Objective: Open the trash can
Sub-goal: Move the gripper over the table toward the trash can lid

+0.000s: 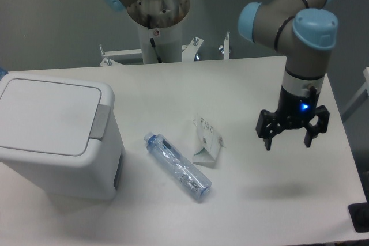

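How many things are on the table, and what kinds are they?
Trash can: 1, white, lid shut
Clear plastic bottle: 1, lying on its side
Small crumpled carton: 1, white
Total: 3
The pincer hangs open above the table, holding nothing.

trash can (55, 136) left side: cut off by the frame's left edge
arm (294, 21) upper links: run out past the top edge
table (259, 200) front: cropped at the bottom

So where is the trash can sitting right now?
The trash can stands at the left edge of the table, lid shut, with the clear bottle lying just to its right, far from the hand.
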